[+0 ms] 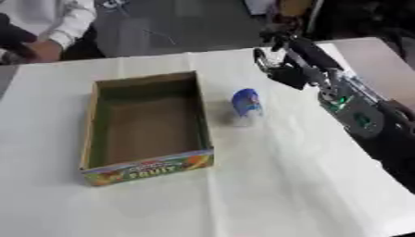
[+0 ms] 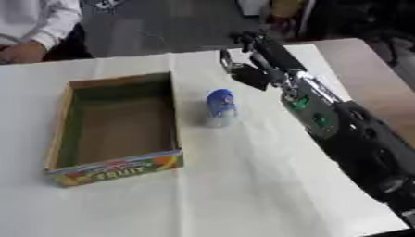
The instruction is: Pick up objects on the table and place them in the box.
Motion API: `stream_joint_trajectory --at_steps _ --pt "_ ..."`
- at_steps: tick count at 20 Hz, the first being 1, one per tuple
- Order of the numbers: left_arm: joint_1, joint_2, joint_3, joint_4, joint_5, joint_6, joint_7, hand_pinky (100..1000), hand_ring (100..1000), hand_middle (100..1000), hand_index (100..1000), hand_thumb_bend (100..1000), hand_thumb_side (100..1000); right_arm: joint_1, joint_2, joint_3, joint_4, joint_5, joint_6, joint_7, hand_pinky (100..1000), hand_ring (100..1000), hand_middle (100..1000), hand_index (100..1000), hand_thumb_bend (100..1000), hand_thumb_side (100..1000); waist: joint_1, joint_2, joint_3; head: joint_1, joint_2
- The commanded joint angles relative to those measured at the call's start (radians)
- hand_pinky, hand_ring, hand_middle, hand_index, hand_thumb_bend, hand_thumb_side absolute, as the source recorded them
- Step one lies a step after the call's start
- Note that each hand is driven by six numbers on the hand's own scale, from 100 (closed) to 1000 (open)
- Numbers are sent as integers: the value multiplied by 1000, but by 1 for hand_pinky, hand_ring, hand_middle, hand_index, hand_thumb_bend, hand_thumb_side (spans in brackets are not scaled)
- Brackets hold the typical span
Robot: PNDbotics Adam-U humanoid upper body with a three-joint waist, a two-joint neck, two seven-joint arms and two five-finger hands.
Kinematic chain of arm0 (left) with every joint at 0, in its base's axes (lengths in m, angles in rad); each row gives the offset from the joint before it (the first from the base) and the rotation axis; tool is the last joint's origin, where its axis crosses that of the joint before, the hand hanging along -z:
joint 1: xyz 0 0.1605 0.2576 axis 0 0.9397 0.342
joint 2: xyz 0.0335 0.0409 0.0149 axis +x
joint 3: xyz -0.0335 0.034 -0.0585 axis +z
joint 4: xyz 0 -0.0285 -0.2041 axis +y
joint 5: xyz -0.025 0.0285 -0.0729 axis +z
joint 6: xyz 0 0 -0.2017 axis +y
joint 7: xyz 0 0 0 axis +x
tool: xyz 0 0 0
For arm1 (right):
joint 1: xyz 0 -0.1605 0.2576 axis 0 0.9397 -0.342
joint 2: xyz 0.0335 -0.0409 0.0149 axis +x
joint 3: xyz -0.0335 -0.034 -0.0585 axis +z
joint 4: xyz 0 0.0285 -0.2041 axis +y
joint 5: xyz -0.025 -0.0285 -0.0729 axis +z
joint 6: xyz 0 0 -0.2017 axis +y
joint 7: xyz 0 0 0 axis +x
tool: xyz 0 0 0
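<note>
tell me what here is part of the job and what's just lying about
Job:
- bottle, on the table beside the box
- box, nothing in it
- right hand, beyond the bottle, not touching it

Lying about:
- table
- person's sleeve at the far edge

A: Box (image 1: pixel 147 125): open cardboard tray, brown inside, nothing visible in it. Coloured printed band reading "FRUIT" on its near wall. Sits left of centre on the white table.

B: Other object?

A: Small container (image 1: pixel 246 105), blue top part, clear or pale lower part. Just right of the box, not touching it. Cannot tell whether it stands or lies.
</note>
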State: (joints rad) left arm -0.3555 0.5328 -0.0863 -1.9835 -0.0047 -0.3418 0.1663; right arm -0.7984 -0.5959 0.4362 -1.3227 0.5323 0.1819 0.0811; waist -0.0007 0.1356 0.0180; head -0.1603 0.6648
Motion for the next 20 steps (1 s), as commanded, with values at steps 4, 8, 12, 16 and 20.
stream_joint_trajectory --at_steps 4,8,12,16,20 --pt "-21 9 3 -17 6 -2 -3 497 581 829 732 100 859 -10 28 -10 36 22 -19 -78 597 807 862 982 155 948 1 -15 3 -9 -8" --pt "-24 10 3 -17 7 -3 -3 497 581 829 732 100 859 -11 54 -1 82 16 -26 -109 661 839 896 1000 134 954 0 -17 4 -19 -8" --pt "-25 10 2 -17 8 -3 -4 497 581 829 732 100 859 -15 65 1 111 7 -28 -107 672 843 915 1000 120 959 0 -18 5 -26 -9" --pt "-26 9 2 -17 9 -3 -5 497 585 829 732 100 860 -20 69 4 126 12 -29 -94 679 840 919 1000 113 965 1 -17 5 -28 -11" --pt "-30 7 1 -17 10 -3 -6 497 586 829 732 100 860 -24 77 2 152 21 -29 -74 681 836 918 1000 104 974 2 -14 7 -35 -11"
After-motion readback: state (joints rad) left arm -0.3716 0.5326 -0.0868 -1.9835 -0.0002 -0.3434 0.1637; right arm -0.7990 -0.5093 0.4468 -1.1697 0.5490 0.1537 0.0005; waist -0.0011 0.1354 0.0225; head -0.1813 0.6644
